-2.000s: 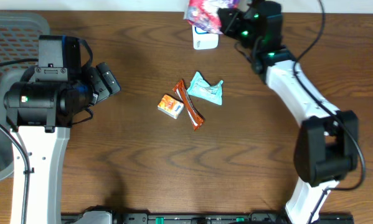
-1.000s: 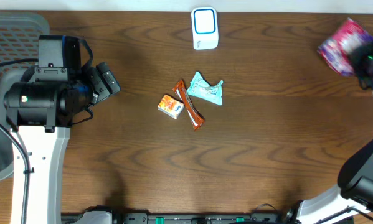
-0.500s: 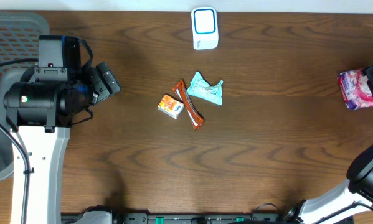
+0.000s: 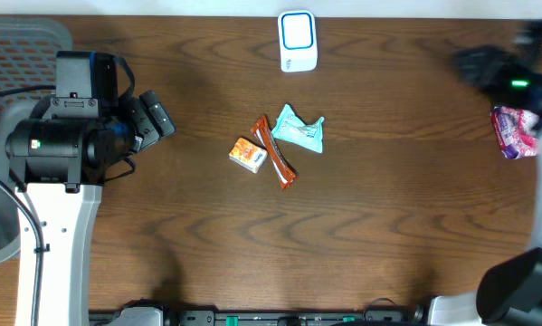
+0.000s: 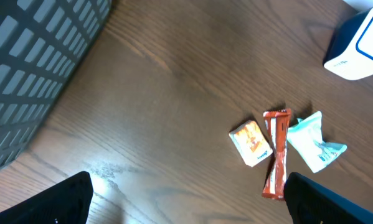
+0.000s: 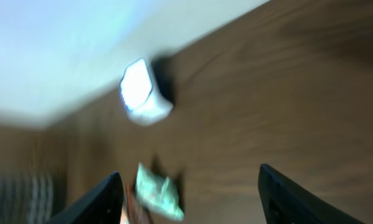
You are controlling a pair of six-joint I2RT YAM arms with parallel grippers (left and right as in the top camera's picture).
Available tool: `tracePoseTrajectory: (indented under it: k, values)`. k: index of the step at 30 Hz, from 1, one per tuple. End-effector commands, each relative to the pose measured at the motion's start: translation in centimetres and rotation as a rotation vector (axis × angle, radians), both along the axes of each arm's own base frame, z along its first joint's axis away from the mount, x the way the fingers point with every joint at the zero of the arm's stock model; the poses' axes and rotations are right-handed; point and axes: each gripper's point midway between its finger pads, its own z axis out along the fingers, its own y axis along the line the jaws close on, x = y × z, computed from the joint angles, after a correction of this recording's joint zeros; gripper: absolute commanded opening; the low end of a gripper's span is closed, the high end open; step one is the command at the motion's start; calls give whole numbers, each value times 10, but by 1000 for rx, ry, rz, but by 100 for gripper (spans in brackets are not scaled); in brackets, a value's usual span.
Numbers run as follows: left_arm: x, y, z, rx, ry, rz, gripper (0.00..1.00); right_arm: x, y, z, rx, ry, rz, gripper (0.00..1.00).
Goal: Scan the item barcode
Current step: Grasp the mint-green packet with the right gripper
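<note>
The white scanner with a blue-rimmed face [image 4: 298, 41] stands at the table's far edge, also seen as a scanner [image 6: 142, 93] in the blurred right wrist view. A pink and purple packet [image 4: 516, 132] lies on the table at the right edge, free of any gripper. My right gripper [image 4: 484, 65] is motion-blurred just beyond it, and its jaws [image 6: 189, 180] stand open with nothing between them. My left gripper [image 4: 158, 118] hovers open over the left of the table with nothing between its fingers [image 5: 49, 202].
Three small items lie together mid-table: an orange box [image 4: 249, 155], a red-brown bar [image 4: 276, 152] and a teal packet [image 4: 299, 129]. A grey mesh basket [image 4: 17, 41] sits at the far left, behind the left arm.
My right gripper carried the pink packet down to the table's right edge, opened and let it go, then pulled away toward the far side. The left arm has not moved.
</note>
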Motion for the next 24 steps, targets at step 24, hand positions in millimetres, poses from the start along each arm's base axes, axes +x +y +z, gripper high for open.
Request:
tracePoseTrajectory:
  k: [24]
  values:
    - [0,3,0,18,4,-2,98,-5,234,-238,-895,227,703,79]
